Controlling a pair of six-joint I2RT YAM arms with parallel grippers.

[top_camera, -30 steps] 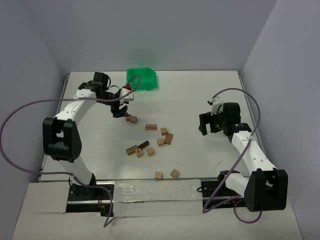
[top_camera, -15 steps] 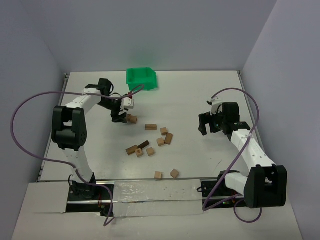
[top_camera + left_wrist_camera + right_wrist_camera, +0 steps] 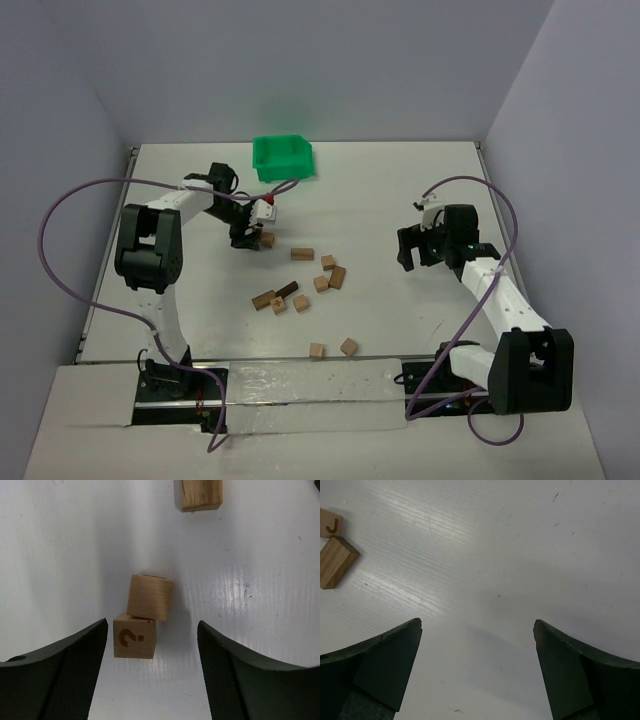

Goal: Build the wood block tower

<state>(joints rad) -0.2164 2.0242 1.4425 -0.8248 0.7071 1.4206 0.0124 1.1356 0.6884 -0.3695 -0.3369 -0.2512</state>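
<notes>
Top: your left gripper (image 3: 242,239), jaws apart, hangs over two touching cubes (image 3: 265,239); other blocks (image 3: 302,254) lie scattered, nothing built.
Left wrist: both cubes sit between your fingers (image 3: 75,660); closing could pinch both or skew one.
Right wrist: right gripper (image 3: 477,625) spread wide, empty; other blocks far left.

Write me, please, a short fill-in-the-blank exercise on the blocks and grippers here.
The left gripper has its jaws ____, flanking two tan cubes.
One cube bears an engraved ____ mark.
The bin at the far edge of the table is ____.
The right gripper holds ____.
Missing words: open; question; green; nothing.
</notes>
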